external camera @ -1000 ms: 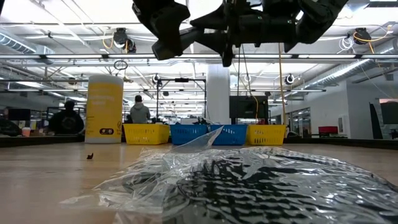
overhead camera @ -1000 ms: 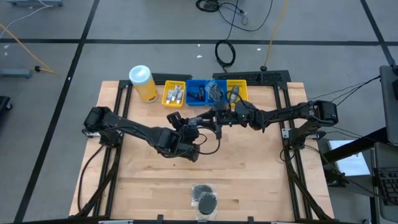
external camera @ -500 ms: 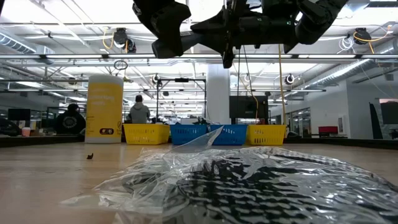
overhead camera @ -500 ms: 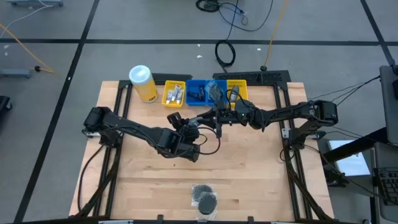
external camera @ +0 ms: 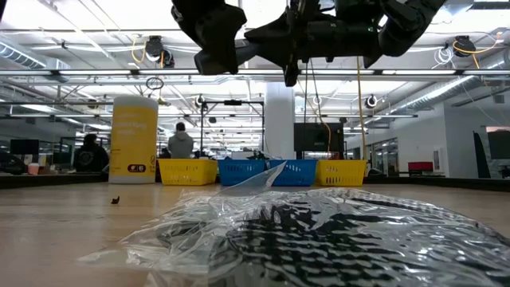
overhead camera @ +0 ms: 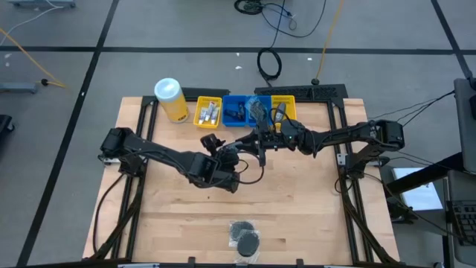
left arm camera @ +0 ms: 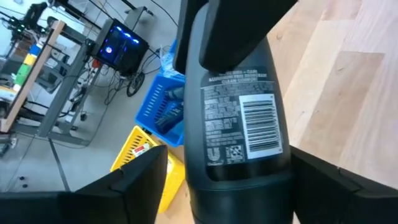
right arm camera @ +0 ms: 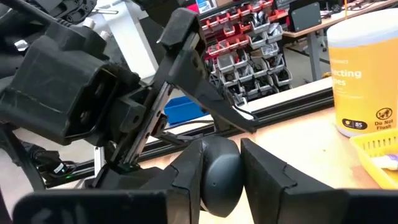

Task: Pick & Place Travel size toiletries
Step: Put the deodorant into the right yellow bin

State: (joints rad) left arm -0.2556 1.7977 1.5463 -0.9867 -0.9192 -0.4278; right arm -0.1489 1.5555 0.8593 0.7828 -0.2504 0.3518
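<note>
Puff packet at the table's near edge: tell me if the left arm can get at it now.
Probably not yet: the left claw is up at the dark bottle with the right claw; the puff packet itself lies uncovered.

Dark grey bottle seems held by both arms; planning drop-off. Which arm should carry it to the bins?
Likely right: its end effector grips the dark grey plastic bottle and sits nearer the blue bin than the left end effector.

Two dark jointed arms; black angular housings, thin black cables.
</note>
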